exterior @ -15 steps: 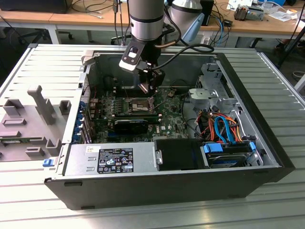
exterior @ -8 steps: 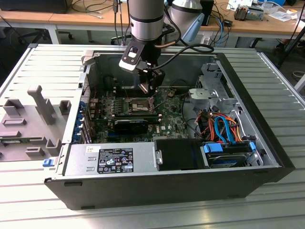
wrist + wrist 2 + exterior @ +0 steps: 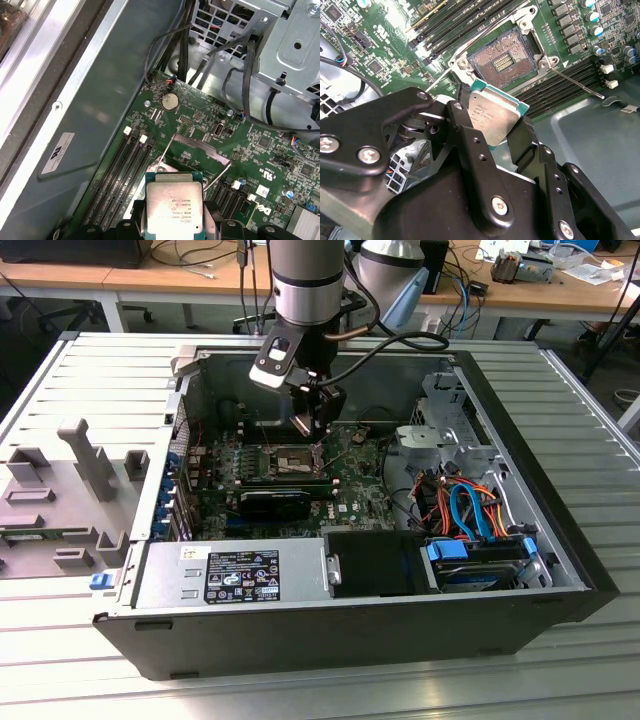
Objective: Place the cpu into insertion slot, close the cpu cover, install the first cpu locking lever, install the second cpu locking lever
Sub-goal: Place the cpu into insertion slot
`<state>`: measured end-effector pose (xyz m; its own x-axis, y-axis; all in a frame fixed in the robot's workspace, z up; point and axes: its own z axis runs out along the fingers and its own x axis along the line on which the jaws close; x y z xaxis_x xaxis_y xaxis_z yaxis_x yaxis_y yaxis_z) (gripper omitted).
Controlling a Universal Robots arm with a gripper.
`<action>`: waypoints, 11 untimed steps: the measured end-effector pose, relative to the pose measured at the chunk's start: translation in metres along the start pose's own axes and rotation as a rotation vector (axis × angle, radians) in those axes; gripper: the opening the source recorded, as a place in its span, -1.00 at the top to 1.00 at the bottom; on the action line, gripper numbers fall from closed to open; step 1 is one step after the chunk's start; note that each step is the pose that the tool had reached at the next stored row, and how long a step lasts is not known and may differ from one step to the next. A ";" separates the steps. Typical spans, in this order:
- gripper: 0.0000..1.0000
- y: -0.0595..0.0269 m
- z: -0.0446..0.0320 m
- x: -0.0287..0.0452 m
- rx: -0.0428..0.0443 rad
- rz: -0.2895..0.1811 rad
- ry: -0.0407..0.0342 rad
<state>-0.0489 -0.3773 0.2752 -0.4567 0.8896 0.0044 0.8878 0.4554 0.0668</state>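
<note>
Silvery cpu [image 3: 496, 116] edge-gripped in end effector [image 3: 491, 125], clear above the insertion slot [image 3: 504, 61]

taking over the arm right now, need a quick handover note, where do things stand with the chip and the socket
Gripper: shut on the chip, which it holds in the air above the board.
Socket: open and empty, its pin field bare in the second wrist view.
Cover: looks swung up, off the socket.
Levers: one lever and the other lever stick out free, unlatched.
Done: chip is in the grip, close to the socket.
Left: chip not yet seated, cover not closed, neither lever locked.
</note>
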 end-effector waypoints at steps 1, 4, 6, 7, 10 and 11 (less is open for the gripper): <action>-0.08 0.0000 0.0000 0.0000 0.0002 0.002 -0.0005; -0.08 0.0000 0.0000 0.0000 0.0016 0.009 -0.0039; -0.08 0.0000 0.0000 0.0000 0.0024 0.018 -0.0062; -0.08 0.0000 0.0000 0.0000 0.0028 0.023 -0.0071; -0.08 0.0000 0.0000 0.0000 0.0033 0.035 -0.0090; -0.08 0.0000 0.0000 0.0000 0.0034 0.038 -0.0095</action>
<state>-0.0490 -0.3773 0.2752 -0.4217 0.9067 -0.0026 0.9048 0.4211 0.0633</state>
